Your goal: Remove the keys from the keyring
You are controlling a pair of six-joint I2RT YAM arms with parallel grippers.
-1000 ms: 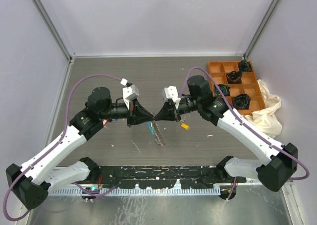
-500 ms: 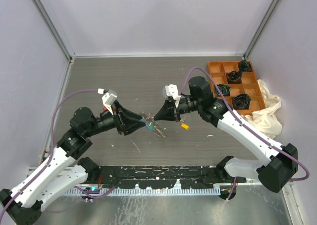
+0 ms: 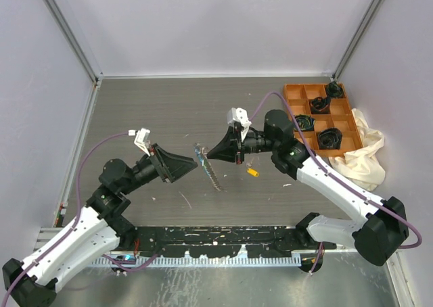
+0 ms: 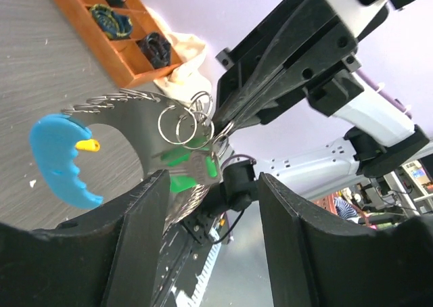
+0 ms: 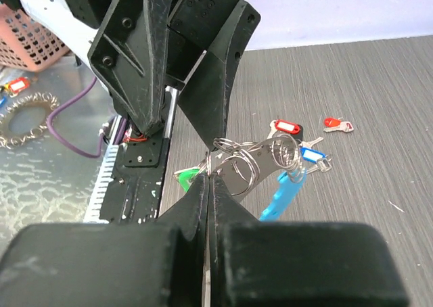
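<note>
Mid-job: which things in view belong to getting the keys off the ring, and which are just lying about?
Job:
- keyring, pinched in right hand
- green key at the ring
- red key on the table
- left hand, open

Lying about:
- orange tray
- black bits in it
- cloth
- yellow bit

Keyring [image 3: 209, 169] is up off the bench [image 5: 379, 84], pinched in the right claw [image 3: 208, 157], its silvery toothed chain trailing toward 5 o'clock. The blue piece [image 4: 61, 159] sits at 8 o'clock of the small wire rings [image 4: 186, 126], and a green key [image 4: 181, 180] dangles at 6. Two red keys [image 5: 336, 124] and a blue key [image 5: 310, 153] lie on the bench beyond.
</note>
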